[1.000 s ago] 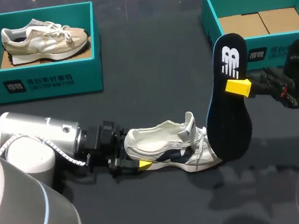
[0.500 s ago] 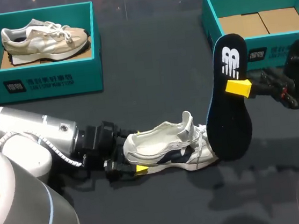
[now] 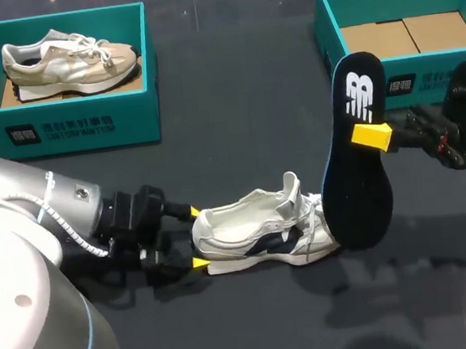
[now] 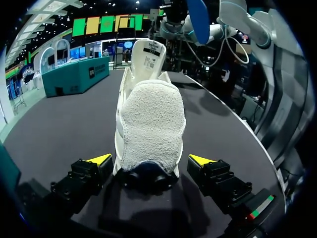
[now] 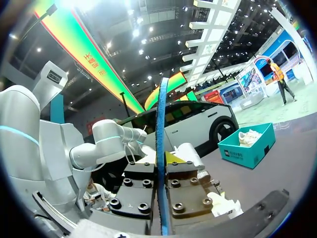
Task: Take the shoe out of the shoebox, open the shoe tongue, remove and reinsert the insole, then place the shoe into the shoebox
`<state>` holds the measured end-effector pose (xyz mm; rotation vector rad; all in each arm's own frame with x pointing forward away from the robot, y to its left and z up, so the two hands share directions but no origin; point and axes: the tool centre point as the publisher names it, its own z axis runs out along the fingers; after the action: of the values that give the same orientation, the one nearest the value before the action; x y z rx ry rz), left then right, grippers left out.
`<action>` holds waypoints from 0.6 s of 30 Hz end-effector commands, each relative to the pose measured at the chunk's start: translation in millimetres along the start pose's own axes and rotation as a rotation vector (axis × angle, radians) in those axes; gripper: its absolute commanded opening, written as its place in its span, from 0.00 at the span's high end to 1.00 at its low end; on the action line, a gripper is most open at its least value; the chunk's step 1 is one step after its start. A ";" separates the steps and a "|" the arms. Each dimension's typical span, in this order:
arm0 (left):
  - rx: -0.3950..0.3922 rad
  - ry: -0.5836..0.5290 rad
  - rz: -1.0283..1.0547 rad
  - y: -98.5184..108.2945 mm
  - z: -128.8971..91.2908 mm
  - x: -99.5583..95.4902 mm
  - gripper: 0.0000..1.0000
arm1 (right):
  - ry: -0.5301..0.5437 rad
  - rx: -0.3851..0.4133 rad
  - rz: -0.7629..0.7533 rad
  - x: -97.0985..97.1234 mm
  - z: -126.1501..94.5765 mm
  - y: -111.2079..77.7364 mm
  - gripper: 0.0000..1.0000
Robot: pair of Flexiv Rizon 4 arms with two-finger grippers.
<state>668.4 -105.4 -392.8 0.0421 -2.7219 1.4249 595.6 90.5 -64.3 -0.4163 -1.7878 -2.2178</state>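
Observation:
A white and navy shoe (image 3: 261,237) lies on its sole on the black table, its tongue (image 3: 294,191) standing up. My left gripper (image 3: 196,238) is open at the heel; in the left wrist view the heel (image 4: 148,129) sits between the spread yellow fingertips (image 4: 99,159) without touching them. The dark insole (image 3: 355,156) stands upright beside the toe, its lower end well above the table, pinched near its middle by my right gripper (image 3: 372,136). Seen from the right wrist, the insole's blue edge (image 5: 161,148) runs between the closed jaws. An empty teal shoebox (image 3: 402,29) stands at the back right.
A second teal box (image 3: 67,118) at the back left holds a beige sneaker (image 3: 68,60). The empty box shows a brown cardboard floor (image 3: 407,35).
My left gripper has opened off the shoe's heel and drawn back to the left. The shoe shifted slightly left. The right arm and insole have stayed put.

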 end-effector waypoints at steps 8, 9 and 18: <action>-0.194 0.052 -0.009 -9.1 -36.6 7.7 0.00 | -0.003 0.000 -0.001 1.2 0.6 -1.0 1.00; -0.241 0.066 -0.019 -9.7 -40.2 8.0 0.00 | -0.003 0.000 -0.001 1.2 0.6 -1.0 1.00; -0.385 0.038 0.007 -20.2 -54.8 10.7 0.00 | -0.003 0.000 -0.001 1.2 0.6 -1.0 1.00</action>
<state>664.4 -73.0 -352.9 -0.0118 -2.8649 1.0015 595.6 90.5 -64.5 -0.4152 -1.7888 -2.2174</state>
